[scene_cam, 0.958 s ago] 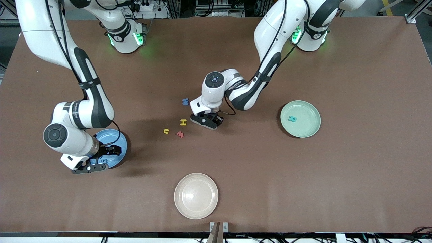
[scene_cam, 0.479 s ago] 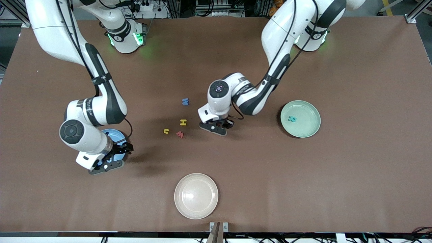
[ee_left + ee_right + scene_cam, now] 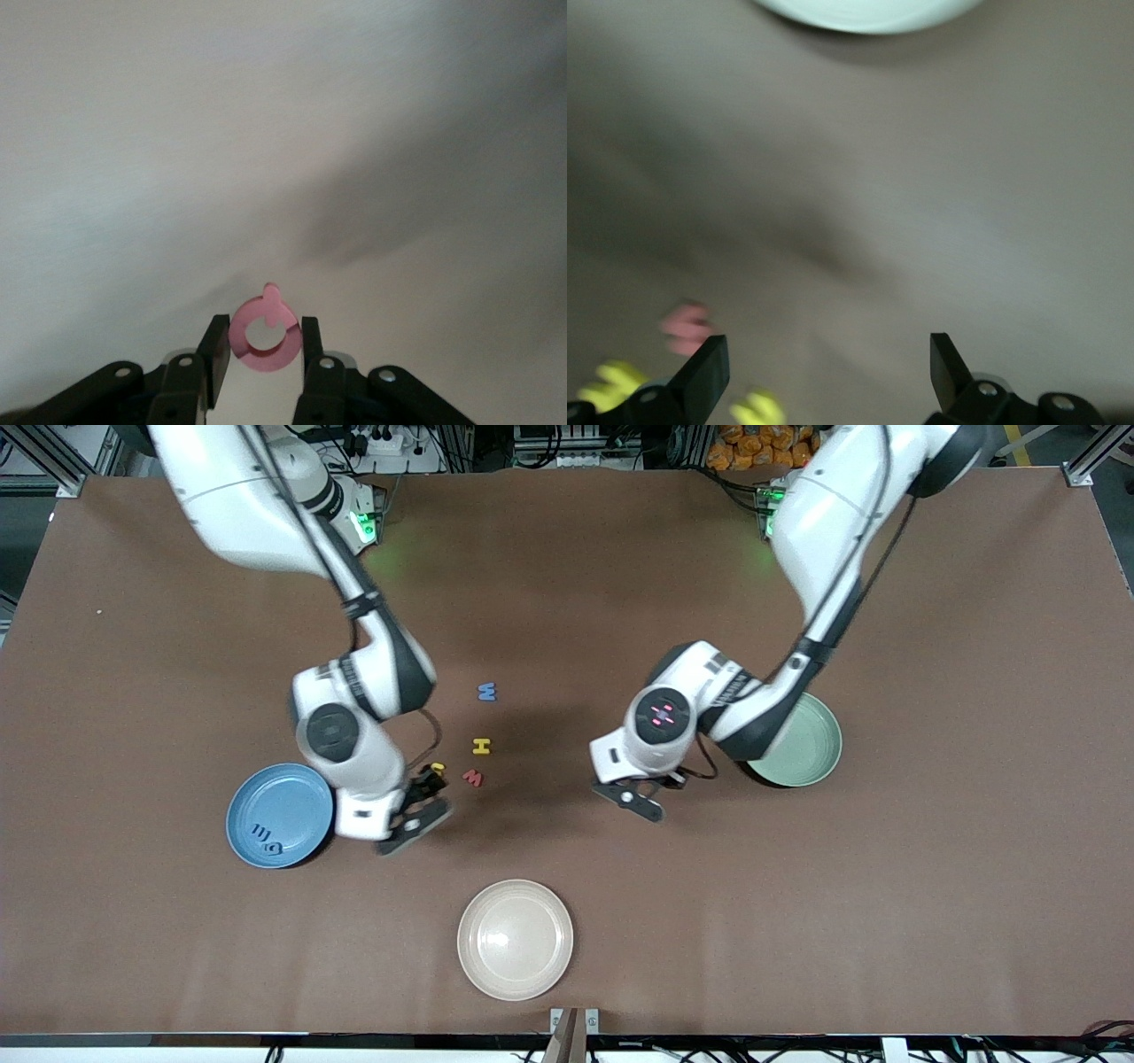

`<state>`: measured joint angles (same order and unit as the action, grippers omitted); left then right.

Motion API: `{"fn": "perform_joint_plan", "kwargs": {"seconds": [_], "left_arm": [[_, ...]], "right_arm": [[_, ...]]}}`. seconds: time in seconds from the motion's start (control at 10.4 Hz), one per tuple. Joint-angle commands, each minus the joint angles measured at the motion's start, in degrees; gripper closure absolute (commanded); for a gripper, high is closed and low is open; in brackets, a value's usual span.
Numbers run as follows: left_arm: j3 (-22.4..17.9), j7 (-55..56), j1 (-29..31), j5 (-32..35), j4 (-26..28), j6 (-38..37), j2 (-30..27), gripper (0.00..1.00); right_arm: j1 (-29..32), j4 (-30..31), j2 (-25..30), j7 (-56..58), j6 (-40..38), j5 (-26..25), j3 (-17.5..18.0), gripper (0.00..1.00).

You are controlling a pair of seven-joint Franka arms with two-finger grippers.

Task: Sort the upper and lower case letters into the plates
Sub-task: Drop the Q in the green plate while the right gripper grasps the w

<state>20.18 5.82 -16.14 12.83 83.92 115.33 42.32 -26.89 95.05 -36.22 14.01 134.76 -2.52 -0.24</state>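
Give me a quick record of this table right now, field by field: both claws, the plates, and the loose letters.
left claw: shut on a pink letter, over bare table between the loose letters and the green plate
right claw: open, beside the blue plate, above the yellow u
blue plate: holds blue letters
loose letters: blue w, yellow H, red w
beige plate: nearest the front camera

Left gripper (image 3: pixel 262 354) hangs at about 4 o'clock from table center, fingers (image 3: pixel 215 350) clamped on a small pink letter (image 3: pixel 260 330). Right gripper (image 3: pixel 824 367) sits around 8 o'clock, spread wide with nothing in it.
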Motion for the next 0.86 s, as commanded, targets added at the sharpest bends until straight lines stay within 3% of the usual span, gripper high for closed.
{"fn": "perform_joint_plan", "kwargs": {"seconds": [0.0,0.38,0.57,0.67,0.77], "left_arm": [[4.1,-7.1,7.9,-0.9,6.4,-6.3,-6.2,0.71],[4.6,-15.6,17.2,-0.9,20.8,-6.6,-15.5,0.71],[7.7,-20.6,24.9,-0.9,24.4,-5.9,-16.7,0.71],[10.4,-20.6,28.6,-1.2,24.9,-5.8,-16.0,0.60],[11.0,-20.6,29.8,-3.0,24.7,-5.7,-15.2,0.09]], "right_arm": [[-5.7,1.7,-2.4,-0.2,4.7,-2.4,-0.6,0.00],[-6.3,3.6,-5.3,-0.3,9.2,-6.0,-0.6,0.00],[-6.3,5.7,-5.3,-0.3,11.0,-6.0,-0.6,0.00],[-6.3,6.1,-5.3,-0.4,11.1,-6.0,-0.6,0.00],[-6.2,6.9,-5.3,-0.5,11.2,-6.0,-0.6,0.00]]}}
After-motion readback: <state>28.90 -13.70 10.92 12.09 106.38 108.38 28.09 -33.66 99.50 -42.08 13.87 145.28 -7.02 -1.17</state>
